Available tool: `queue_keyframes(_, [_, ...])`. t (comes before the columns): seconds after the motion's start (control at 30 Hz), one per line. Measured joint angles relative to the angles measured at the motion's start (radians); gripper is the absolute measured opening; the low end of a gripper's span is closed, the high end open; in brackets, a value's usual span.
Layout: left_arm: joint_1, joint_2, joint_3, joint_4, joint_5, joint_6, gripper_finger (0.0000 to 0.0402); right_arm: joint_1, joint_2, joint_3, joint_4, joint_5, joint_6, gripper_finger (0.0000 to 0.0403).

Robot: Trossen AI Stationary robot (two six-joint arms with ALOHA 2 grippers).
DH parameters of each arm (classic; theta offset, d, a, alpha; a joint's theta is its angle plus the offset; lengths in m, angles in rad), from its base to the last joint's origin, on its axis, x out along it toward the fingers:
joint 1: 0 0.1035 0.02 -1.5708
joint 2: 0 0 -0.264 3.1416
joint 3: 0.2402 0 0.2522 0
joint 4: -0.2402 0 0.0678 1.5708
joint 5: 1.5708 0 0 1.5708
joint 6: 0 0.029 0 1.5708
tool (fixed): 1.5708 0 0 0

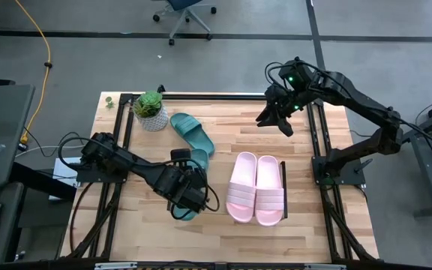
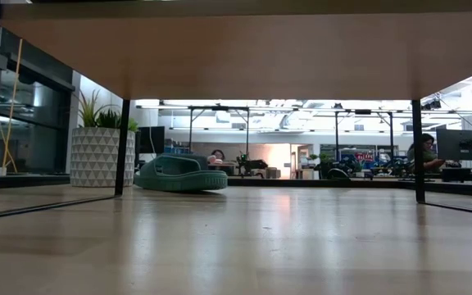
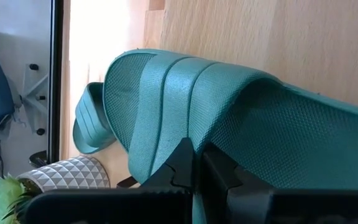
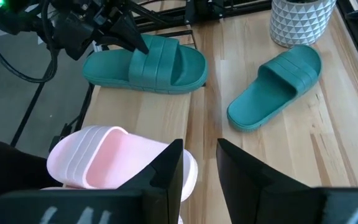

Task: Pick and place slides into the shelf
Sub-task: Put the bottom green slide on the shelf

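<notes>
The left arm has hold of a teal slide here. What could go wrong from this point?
1. The left gripper is shut on the strap of one teal slide by a thin pinch near the edge; the slide might twist or slip when set down.
2. The second teal slide and the potted plant lie close by, so a swinging slide could knock them.
3. The right gripper hangs open above the table's far right; both arms could crowd near the pink slides.

Matt ribbed rubber slides (image 4: 146, 63), pale wood table (image 1: 291, 229).

Plant pot (image 1: 152, 118) beside slide (image 1: 193, 132)
</notes>
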Motion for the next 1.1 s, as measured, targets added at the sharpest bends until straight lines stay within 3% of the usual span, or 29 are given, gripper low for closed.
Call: queue_keyframes(1.1, [0.0, -0.014, -0.002, 0.0, 0.017, 0.051, 0.0, -0.028, 0.0, 0.0, 0.0, -0.012, -0.024, 0.0087])
